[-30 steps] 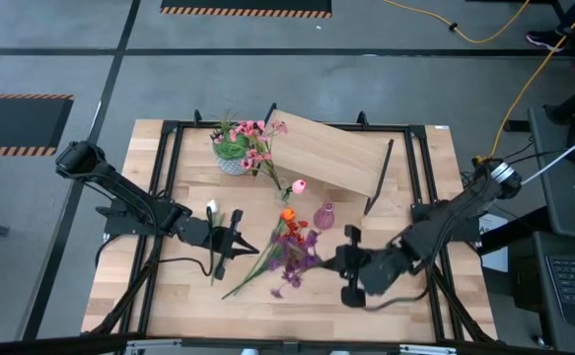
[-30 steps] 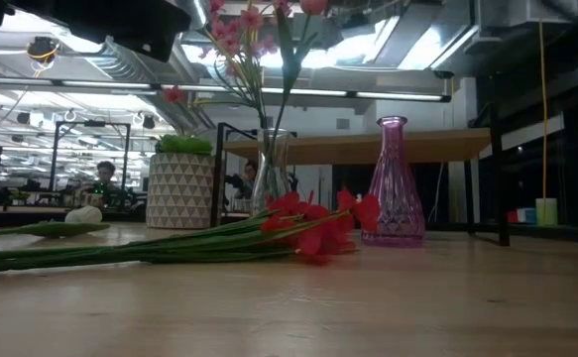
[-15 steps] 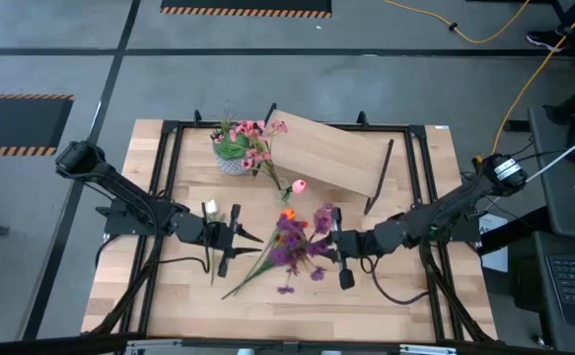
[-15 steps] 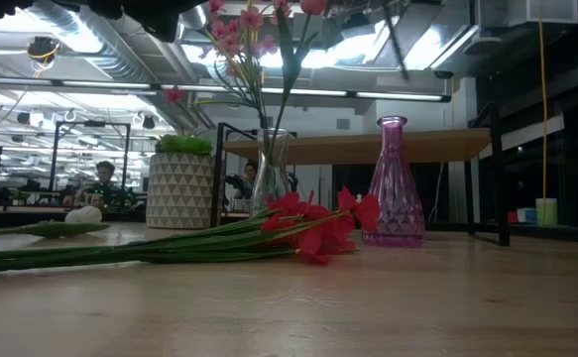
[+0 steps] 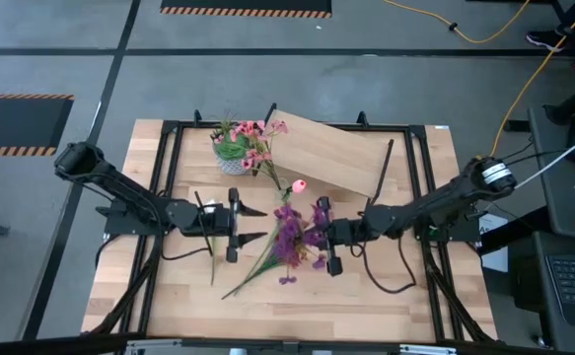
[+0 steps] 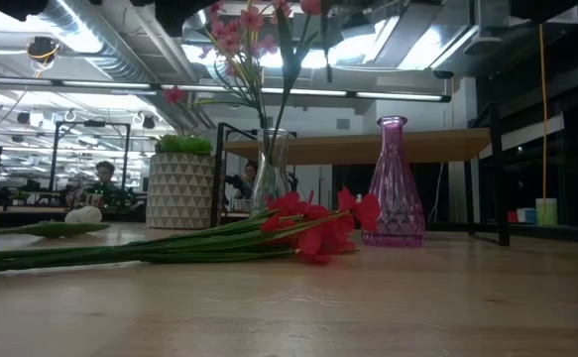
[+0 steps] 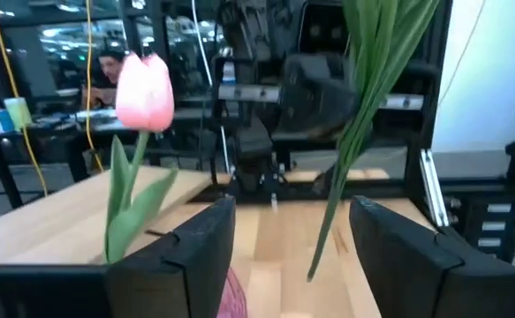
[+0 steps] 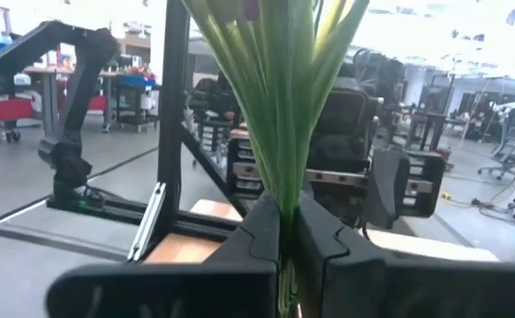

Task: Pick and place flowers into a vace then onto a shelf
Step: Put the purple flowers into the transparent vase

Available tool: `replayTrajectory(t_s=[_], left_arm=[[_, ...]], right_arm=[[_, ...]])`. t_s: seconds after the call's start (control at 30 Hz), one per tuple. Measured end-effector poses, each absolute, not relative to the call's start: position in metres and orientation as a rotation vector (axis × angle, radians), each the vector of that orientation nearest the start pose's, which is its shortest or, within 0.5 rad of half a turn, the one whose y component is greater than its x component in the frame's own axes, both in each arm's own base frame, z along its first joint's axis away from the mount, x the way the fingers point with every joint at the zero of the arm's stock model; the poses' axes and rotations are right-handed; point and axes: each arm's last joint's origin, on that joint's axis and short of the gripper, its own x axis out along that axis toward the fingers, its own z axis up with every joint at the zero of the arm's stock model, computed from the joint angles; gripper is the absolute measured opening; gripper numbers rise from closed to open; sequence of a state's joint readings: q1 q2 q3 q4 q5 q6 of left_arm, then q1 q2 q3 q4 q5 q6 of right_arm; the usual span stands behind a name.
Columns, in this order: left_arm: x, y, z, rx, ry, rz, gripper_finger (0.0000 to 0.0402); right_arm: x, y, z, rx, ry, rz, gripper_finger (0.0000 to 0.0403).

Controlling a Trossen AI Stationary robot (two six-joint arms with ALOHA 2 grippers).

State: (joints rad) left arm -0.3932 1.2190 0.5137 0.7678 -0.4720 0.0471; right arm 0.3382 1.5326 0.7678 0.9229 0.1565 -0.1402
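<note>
My right gripper (image 5: 319,237), at mid-table, is shut on a bunch of purple flowers (image 5: 292,237). Their green stems (image 8: 279,97) rise past its fingers. My left gripper (image 5: 252,225) stands open, level, facing that bunch from the table's left; its fingers (image 7: 204,252) hold nothing. The red-orange bunch (image 6: 313,228) lies flat on the table. Behind it stands the pink vase (image 6: 393,183) on its base. A pink tulip (image 7: 145,88) stands upright and a white flower (image 6: 83,214) lies apart. The shelf (image 5: 331,158) stands at the far side. My right gripper pinches the purple bunch's gathered green stems (image 8: 284,199) between its two fingers. The fingers come level from the table's right and lie across the stems. The bunch is lifted clear and stands roughly upright, with the lower stem ends (image 7: 314,265) hanging free.
A white pot with a green plant (image 5: 233,158) stands at the far left. Next to it is a clear vase of pink flowers (image 6: 272,174). Black frame rails (image 5: 164,197) run along the table's sides. Bare tabletop (image 5: 297,311) lies toward the near edge.
My right gripper has moved toward the table's left and tipped up from slanting down to level. It has lifted the purple bunch higher and turned it upright. My left gripper has opened, risen a little and tipped up to level.
</note>
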Motion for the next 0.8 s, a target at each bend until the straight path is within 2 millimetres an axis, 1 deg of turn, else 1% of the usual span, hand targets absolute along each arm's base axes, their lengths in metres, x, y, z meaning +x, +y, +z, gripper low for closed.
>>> replayTrajectory(t_s=[0.07,0.23,0.4,0.63,0.8], left_arm=[[0.235,-0.082,0.244,0.02,-0.06,0.068,0.0218],[0.237,-0.079,0.248,0.005,-0.085,0.028,0.0215],[0.238,-0.079,0.251,0.003,-0.092,0.018,0.0217],[0.238,-0.08,0.251,0.005,-0.093,-0.024,0.0214],[0.241,-0.081,0.254,0.007,-0.086,-0.033,0.0212]], right_arm=[[0.311,0.1,0.255,-0.103,-0.169,0.173,0.0008],[0.329,0.098,0.262,-0.129,-0.194,0.204,0.0008],[0.345,0.093,0.267,-0.132,-0.192,0.187,0.0008],[0.361,0.088,0.264,-0.136,-0.182,0.167,0.0008],[0.366,0.086,0.263,-0.139,-0.182,0.165,0.0008]])
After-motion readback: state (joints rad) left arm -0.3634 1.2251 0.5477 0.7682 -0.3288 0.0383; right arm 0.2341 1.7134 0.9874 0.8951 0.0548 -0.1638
